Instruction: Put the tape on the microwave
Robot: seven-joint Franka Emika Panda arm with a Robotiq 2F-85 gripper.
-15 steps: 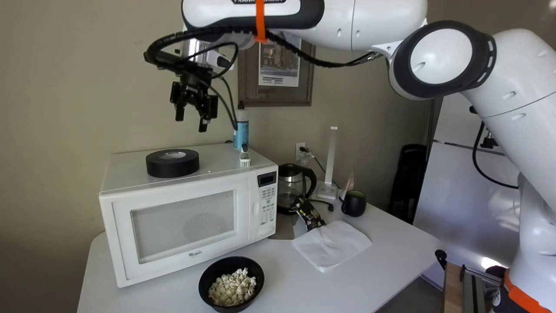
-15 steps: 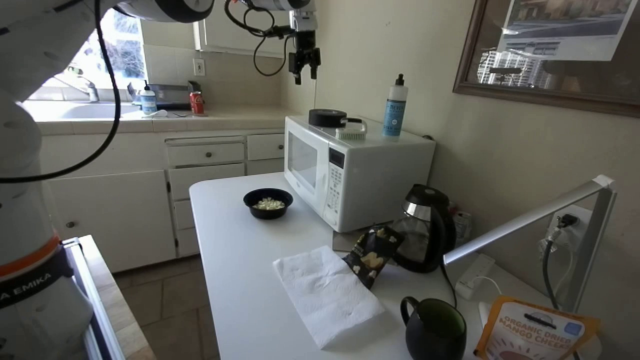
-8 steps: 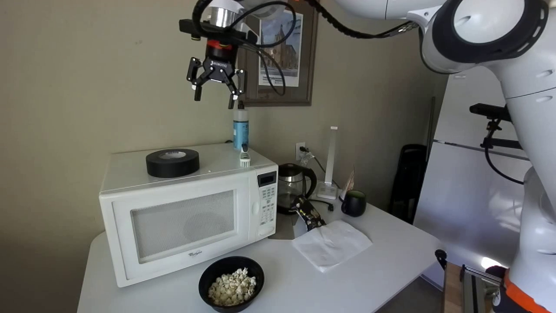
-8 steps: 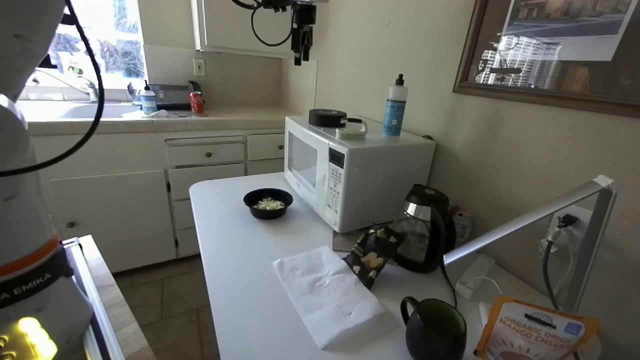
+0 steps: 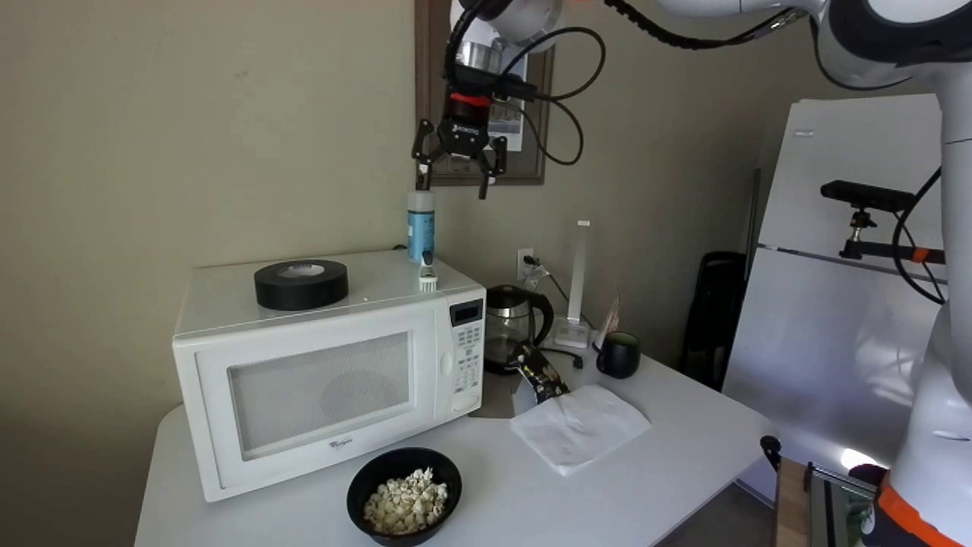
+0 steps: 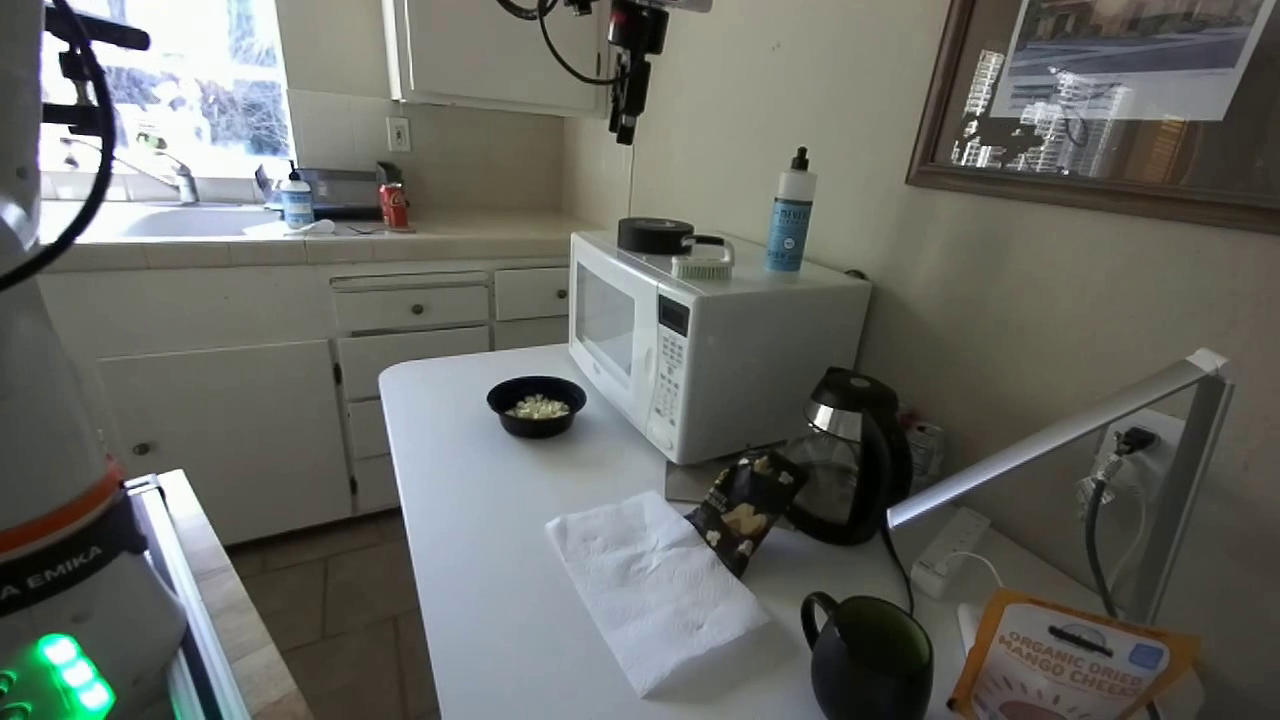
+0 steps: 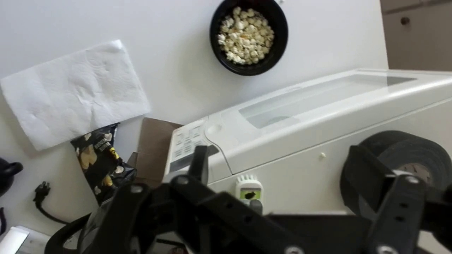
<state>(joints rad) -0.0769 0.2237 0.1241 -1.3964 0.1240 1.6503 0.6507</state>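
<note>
The black tape roll (image 5: 301,293) lies flat on top of the white microwave (image 5: 323,391), toward its left part. In another exterior view the tape (image 6: 654,238) and microwave (image 6: 770,365) also show. My gripper (image 5: 453,188) is open and empty, high above the right end of the microwave, apart from the tape. It hangs above the microwave in the other exterior view too (image 6: 625,138). In the wrist view the open fingers (image 7: 282,160) span part of the microwave top (image 7: 300,165). One finger partly hides the tape (image 7: 406,150).
A blue-labelled bottle (image 5: 421,228) and small white brush (image 5: 428,277) stand on the microwave's right part. A popcorn bowl (image 5: 405,497) sits before it. A kettle (image 6: 850,460), snack bag (image 6: 748,505), paper towel (image 6: 655,590), lamp (image 6: 1080,435) and mug (image 6: 870,660) are on the table.
My gripper has moved up and away from above the tape, then across toward the microwave's control-panel end. It stays open. The tape has not moved.
</note>
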